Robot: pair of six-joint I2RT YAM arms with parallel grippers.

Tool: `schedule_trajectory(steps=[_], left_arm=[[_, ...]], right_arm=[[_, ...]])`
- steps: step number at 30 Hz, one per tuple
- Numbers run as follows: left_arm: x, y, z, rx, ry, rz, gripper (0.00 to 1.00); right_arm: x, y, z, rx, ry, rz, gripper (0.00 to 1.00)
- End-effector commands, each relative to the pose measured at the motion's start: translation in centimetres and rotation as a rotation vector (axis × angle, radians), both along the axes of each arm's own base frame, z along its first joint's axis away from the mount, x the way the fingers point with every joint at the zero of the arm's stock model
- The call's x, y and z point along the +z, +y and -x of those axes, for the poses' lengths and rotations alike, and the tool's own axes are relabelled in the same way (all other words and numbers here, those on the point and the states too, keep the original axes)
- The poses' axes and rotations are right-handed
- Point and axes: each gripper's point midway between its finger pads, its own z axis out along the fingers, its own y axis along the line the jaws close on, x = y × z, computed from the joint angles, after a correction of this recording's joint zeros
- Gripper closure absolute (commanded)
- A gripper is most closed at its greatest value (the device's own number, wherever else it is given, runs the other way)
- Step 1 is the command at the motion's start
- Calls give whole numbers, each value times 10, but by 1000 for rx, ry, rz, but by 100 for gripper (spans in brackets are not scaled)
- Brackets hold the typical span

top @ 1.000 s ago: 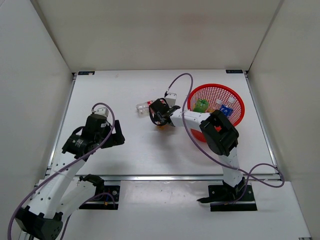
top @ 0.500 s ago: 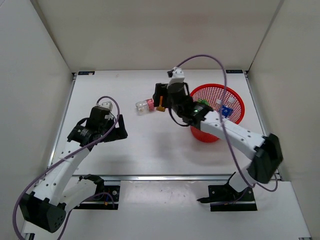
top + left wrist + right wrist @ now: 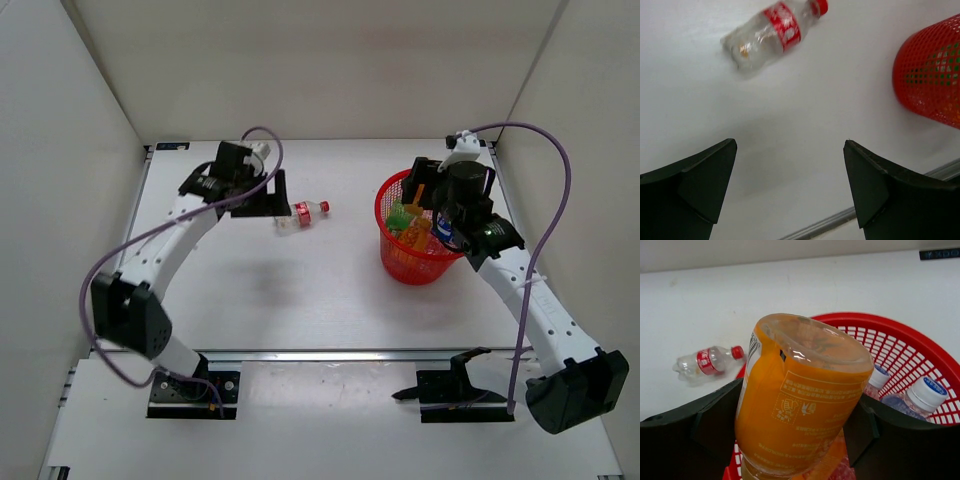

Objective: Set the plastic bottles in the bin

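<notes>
My right gripper (image 3: 421, 192) hangs over the bin (image 3: 457, 259), shut on an orange bottle (image 3: 800, 400) held bottom-up above the red mesh rim (image 3: 920, 340). Inside the bin lie a green bottle (image 3: 401, 214), another orange one (image 3: 421, 232) and two clear bottles with white and blue caps (image 3: 927, 390). A clear bottle with a red label and red cap (image 3: 303, 213) lies on its side on the white table. My left gripper (image 3: 277, 199) is open just left of it. From the left wrist, this bottle (image 3: 772, 32) lies ahead of the spread fingers (image 3: 710, 175), apart from them.
White walls close in the table at the back and on both sides. A metal rail (image 3: 330, 353) runs along the near edge. The bin's outer wall (image 3: 932, 75) shows at the right of the left wrist view.
My right arm carried the orange bottle from the table's middle to above the bin. My left arm swung from the near left up to the red-labelled bottle.
</notes>
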Motion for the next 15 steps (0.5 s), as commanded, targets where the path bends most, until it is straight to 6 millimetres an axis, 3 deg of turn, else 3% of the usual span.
schedule_trajectory(steps=[1,2,3,5,6,8,11,15], left_arm=[[8,-26,-39,-166,-49,-16,2],[4,-34,-49,-206,-37,-29,1],[13,-39,-59,-228,-64,-32,2],[-10,-49,-75,-294,-16,-73,2],[-2,-52,-82,-315,-36,-76,1],[-31,-51,-94,-322,31,-130,1],[-53,-56,-100,-360,78,-101,1],[-75,-67,-95,-451,89,-117,1]], right_arm=[[-19,-7,3,29,68,31,55],[-22,-17,3,8,78,34,48],[-25,-22,2,11,87,35,45],[-23,-35,0,-8,85,26,23],[-22,-40,0,-14,90,30,13],[-20,-48,-1,-34,103,40,3],[-30,-56,0,-65,138,37,0],[-12,-71,8,-72,119,-26,1]])
